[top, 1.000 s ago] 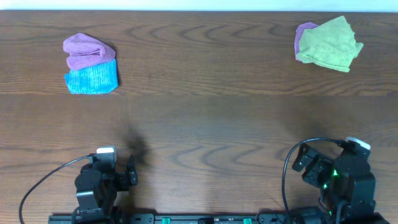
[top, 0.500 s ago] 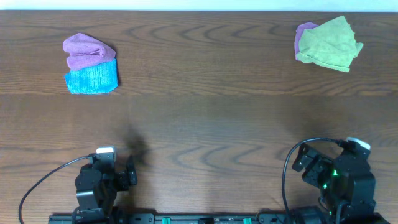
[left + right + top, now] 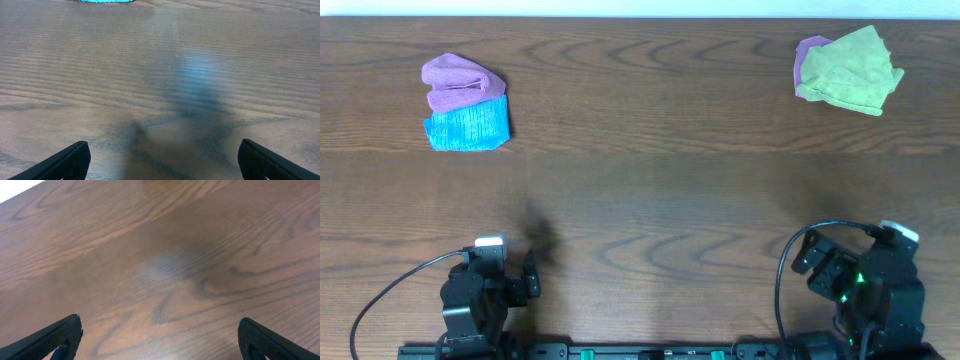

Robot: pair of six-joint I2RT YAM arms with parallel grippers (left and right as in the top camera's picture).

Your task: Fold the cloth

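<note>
A crumpled green cloth [image 3: 852, 70] lies at the far right of the table on top of a purple cloth [image 3: 809, 50]. A folded purple cloth [image 3: 460, 82] sits on a folded blue cloth [image 3: 468, 127] at the far left. The blue cloth's edge shows at the top of the left wrist view [image 3: 102, 1]. My left gripper [image 3: 160, 159] is open and empty near the front edge. My right gripper [image 3: 160, 336] is open and empty near the front right, over bare wood.
The brown wooden table [image 3: 650, 200] spans the view. Both arm bases sit at its front edge, the left [image 3: 475, 300] and the right [image 3: 865, 290], with black cables looping beside them.
</note>
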